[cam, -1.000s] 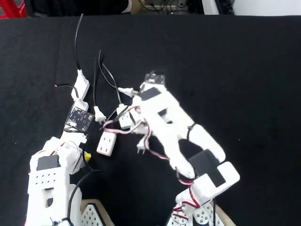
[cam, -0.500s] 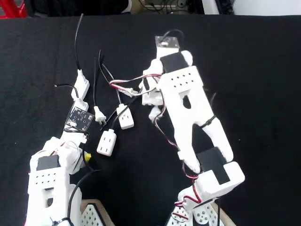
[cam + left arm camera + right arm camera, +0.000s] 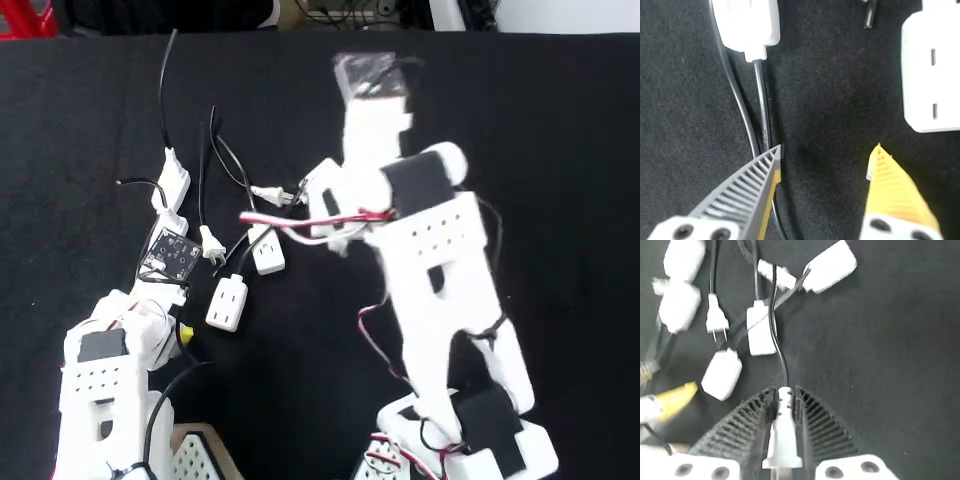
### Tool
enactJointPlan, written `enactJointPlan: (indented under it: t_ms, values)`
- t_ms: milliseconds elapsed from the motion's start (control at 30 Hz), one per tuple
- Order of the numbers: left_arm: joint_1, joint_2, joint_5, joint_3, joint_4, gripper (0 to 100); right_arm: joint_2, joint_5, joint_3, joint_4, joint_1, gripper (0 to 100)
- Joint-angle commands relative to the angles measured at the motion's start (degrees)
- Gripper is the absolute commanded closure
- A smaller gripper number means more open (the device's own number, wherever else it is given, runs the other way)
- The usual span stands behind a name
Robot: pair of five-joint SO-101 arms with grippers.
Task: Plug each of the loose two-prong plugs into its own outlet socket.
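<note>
The right gripper is pinching a small white two-prong plug by its body. The plug lies long-ways between the grey ribbed fingers. Its thin black cord comes out past the fingertips. So I think the prongs point back at the wrist, but they are too hidden to be sure.

The white plastic socket block with four slots lies on the black cloth table. It is off to one side of the held plug, close to the yellow fingertip of the other arm. A second white socket block lies just past that block, nearer the cord. To go in, the plug would have to turn until its prongs face the slots.

The left gripper is spread wide and holds nothing. What looks like the same four-slot block sits just beside it, so the left arm is the nearer one to that block.

The left wrist view shows two of the thin slots up close, facing up. The right wrist view shows how the plug sits in the fingers, a spot the big white right arm covers in the high view.
</note>
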Motion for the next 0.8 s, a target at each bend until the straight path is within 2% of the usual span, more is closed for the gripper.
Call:
enactJointPlan:
  t_ms: [0,133,233,300,567,767]
  values:
    - [0.7,-0.4,-0.5,-0.2,-0.4,73,-1.9,4.4,9.3,-4.0,-1.5,98.7]
    - [0.7,-0.4,-0.5,-0.2,-0.4,73,-1.9,5.5,26.5,-25.4,-1.1,98.7]
    - [0.7,-0.4,-0.5,-0.2,-0.4,73,-2.2,10.0,40.9,-43.0,-1.2,98.7]
    - [0.7,-0.4,-0.5,-0.2,-0.4,73,-2.3,11.5,47.9,-48.5,-3.0,98.7]
    - [0.7,-0.4,-0.6,-0.2,-0.4,73,-1.9,12.9,55.2,-49.8,-11.5,97.9]
    - [0.7,-0.4,-0.6,-0.2,-0.4,73,-1.9,14.7,55.2,-49.9,-12.0,77.5]
